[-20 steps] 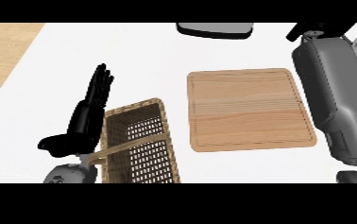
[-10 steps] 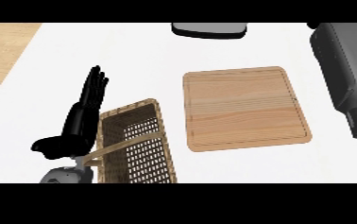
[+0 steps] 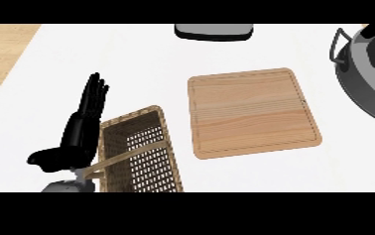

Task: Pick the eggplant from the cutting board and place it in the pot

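- Head view: the cutting board [image 3: 253, 112] lies flat in the middle of the white counter [image 3: 139, 60], and its whole top is bare. No eggplant shows on it or anywhere else in this view, so I cannot tell where the eggplant is now.
- Head view: the pot [image 3: 356, 73] sits at the right edge, cut off by the frame, with one dark side handle turned toward the board. Only part of its rim and wall shows; what lies inside cannot be seen. It stands just beside the board, which would keep the carry short.
- Head view: the left hand [image 3: 86, 122] rests at the lower left, fingers straight, pressed together and pointing up the counter, the thumb out to the side low down. It holds nothing and seems parked out of the way, well apart from the board.
- Head view: a wicker basket [image 3: 139, 154] with a flat handle across its mouth stands just beside that hand, between it and the board. It plays no part in the task as far as I can judge.
- Head view: a grey and black object [image 3: 214, 30] sits at the far edge of the counter, too cropped to name.
- Head view: only a small black part of the right hand shows, at the right edge over the pot, so its fingers cannot be described. Judging from the bare board, the pick-up step looks to be done or under way out of frame.
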Controlling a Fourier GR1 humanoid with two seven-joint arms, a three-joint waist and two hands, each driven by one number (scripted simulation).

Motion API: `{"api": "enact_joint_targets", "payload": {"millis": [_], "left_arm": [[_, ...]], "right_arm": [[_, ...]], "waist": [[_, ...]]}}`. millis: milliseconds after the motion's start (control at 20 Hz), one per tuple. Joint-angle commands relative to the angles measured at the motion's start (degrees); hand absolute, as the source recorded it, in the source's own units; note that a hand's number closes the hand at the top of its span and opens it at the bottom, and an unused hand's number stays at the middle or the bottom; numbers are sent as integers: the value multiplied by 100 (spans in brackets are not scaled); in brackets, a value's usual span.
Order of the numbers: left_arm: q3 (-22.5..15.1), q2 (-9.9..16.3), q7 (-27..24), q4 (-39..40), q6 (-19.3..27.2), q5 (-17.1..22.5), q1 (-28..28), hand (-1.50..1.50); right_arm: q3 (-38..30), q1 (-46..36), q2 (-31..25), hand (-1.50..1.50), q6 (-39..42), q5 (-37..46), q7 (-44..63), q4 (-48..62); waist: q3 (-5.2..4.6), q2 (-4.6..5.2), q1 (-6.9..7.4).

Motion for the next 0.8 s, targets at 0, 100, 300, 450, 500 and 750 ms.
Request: {"api": "enact_joint_targets", "payload": {"millis": [0,100,300,450,500,750], "left_arm": [[-50,-67,87,134,-35,32,26,0],[-168,-152,-187,173,-3,-79,252,0],[178,72,-122,293,-188,159,30,0],[12,-30,-105,123,-219,161,222,0],[-9,-95,-197,362,-168,91,149,0],[-148,-228,68,300,131,-214,-164,0]], "right_arm": [[-188,-82,-399,150,-106,-131,-170,299],[-368,281,-644,150,-396,-316,-560,426],[-648,398,-684,150,-516,-657,-914,653],[-979,828,-907,150,-627,-1024,-1475,856],[-948,607,-880,150,-384,-1016,-1469,896],[-1283,1202,-920,150,-485,-1386,-1776,1130]], "waist": [[-29,4,-58],[-25,16,-54],[-24,22,-48],[-14,46,-12],[-18,46,-12],[-9,53,-51]]}}
